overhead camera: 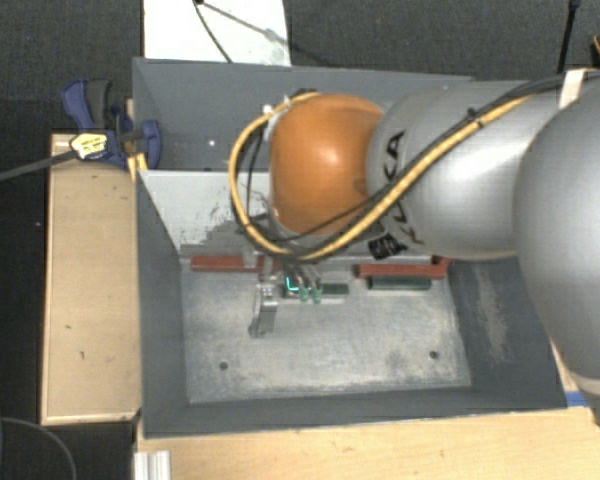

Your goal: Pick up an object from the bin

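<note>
My gripper (266,316) hangs below the orange dome, low over the bin floor slightly left of the middle and close to the back wall. A red-brown flat bar (216,263) lies along the foot of the back wall, just left of the gripper. A second red-brown piece (408,267) lies along the same wall to the right, with a dark green strip (398,282) right in front of it. Whether the two red-brown pieces are one long bar I cannot tell, as the gripper hides the stretch between them.
The arm reaches in from the right and covers the bin's right rim and back right corner. The grey floor in front of the gripper shows scuffs and a few small dark marks.
</note>
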Motion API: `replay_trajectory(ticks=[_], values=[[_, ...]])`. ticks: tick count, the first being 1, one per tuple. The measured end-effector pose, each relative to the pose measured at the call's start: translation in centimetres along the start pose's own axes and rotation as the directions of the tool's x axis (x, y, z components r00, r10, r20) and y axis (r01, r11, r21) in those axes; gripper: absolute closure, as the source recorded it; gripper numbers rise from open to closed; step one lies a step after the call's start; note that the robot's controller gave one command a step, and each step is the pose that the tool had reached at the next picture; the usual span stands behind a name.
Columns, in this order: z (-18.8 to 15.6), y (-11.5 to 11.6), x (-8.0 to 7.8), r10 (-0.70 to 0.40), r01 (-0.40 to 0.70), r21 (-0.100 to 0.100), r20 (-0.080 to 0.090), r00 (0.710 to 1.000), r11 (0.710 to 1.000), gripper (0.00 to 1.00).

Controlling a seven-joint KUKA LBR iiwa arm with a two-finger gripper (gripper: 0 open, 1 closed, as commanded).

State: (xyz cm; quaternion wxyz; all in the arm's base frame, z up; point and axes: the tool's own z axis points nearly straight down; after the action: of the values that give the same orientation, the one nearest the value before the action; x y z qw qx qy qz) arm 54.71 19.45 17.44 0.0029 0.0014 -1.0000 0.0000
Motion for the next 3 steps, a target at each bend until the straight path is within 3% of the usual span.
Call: replay_trajectory(ticks=[1, 2, 3], values=[[-2.8, -8.2, -3.4, -0.031, 0.031, 0.002, 0.014, 0.999, 1.0, 0.0], [10.7, -14.7, -2.4, -0.192, 0.192, 0.002, 0.0, 0.981, 0.981, 0.0], [10.3, -14.4, -2.6, -0.189, 0.189, 0.0, 0.008, 0.982, 0.982, 1.0]])
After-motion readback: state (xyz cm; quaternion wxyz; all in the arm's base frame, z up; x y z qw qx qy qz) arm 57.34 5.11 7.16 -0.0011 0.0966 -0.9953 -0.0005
